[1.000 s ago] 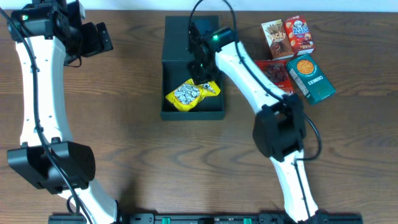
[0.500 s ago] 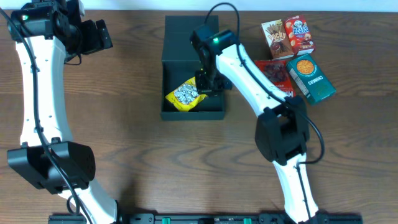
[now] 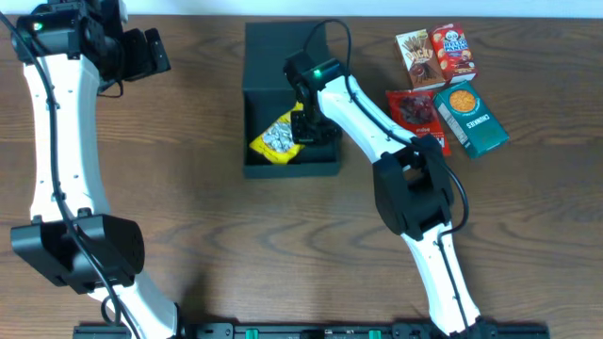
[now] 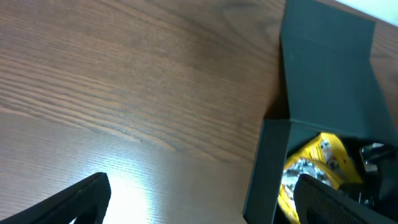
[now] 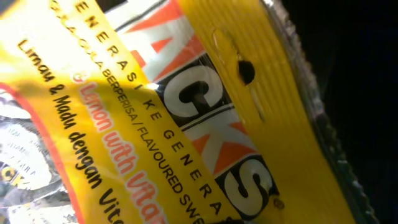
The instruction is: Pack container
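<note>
Yellow packet (image 3: 273,139) shifted left in container (image 3: 283,171), right gripper (image 3: 303,126) perhaps gripping it

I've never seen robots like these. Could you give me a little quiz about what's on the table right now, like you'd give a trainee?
1. True or false: the yellow packet lies inside the box.
2. Fill in: the left gripper holds ____.
3. Which one is down in the box? A. left gripper B. right gripper C. both
Key: 1 true; 2 nothing; 3 B.
</note>
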### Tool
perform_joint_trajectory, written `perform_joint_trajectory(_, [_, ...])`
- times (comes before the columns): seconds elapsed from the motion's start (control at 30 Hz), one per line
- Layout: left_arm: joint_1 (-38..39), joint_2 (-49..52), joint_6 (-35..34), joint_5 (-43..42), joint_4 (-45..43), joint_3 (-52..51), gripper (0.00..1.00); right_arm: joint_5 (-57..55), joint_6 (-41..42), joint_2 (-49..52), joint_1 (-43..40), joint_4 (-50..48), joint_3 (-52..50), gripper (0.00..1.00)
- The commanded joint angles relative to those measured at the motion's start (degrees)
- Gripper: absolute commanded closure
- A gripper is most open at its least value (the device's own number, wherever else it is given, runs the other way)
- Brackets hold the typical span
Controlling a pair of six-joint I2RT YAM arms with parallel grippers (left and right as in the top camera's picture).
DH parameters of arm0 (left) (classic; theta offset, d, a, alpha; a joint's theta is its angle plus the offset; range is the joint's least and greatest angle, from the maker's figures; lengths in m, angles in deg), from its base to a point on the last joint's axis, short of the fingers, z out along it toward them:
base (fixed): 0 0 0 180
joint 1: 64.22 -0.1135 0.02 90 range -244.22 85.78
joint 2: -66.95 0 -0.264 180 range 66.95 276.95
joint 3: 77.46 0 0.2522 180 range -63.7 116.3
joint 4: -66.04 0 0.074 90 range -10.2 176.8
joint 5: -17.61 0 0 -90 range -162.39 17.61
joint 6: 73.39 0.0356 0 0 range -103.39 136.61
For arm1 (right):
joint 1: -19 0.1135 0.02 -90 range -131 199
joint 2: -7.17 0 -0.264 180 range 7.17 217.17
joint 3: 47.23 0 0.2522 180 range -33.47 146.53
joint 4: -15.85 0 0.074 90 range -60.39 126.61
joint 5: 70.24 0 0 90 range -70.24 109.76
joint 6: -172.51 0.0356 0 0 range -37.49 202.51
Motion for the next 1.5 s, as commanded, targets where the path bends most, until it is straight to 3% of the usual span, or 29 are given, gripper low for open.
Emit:
perform_joint_trajectory(0.0, [-0.24,0.44,1.05,0.22,0.00,0.11,0.05,-1.46,-4.28,2.47,-0.09,-3.13,0.04,0.99])
perform_joint_trajectory(0.23, [-0.24,0.44,1.05,0.22,0.00,0.11,0.05,-0.70,-6.69,2.43,-0.13,-3.04,0.11,0.97])
perform_joint_trajectory(0.33, [-0.24,0.44,1.07,0.22,0.00,0.11,0.05,4.68,-3.10,2.34,-0.76,0.81,0.15,0.63])
perform_joint_trajectory(0.37, [-0.24,0.44,1.07,0.22,-0.02,0.11,0.05,7.04,-1.70,2.32,-1.14,1.49,0.15,0.59])
perform_joint_trajectory(0.7, [-0.24,0.44,1.07,0.22,-0.04,0.11,0.05,20.87,8.28,0.09,-5.88,2.71,2.69,0.54])
perform_joint_trajectory(0.87, [-0.24,0.44,1.07,0.22,-0.04,0.11,0.05,21.09,10.78,-2.54,-6.03,2.78,4.28,0.32])
perform_joint_trajectory(1.47, [-0.24,0.44,1.03,0.17,-0.02,0.11,0.05,23.98,12.39,-4.17,-5.73,-4.79,4.28,0.09])
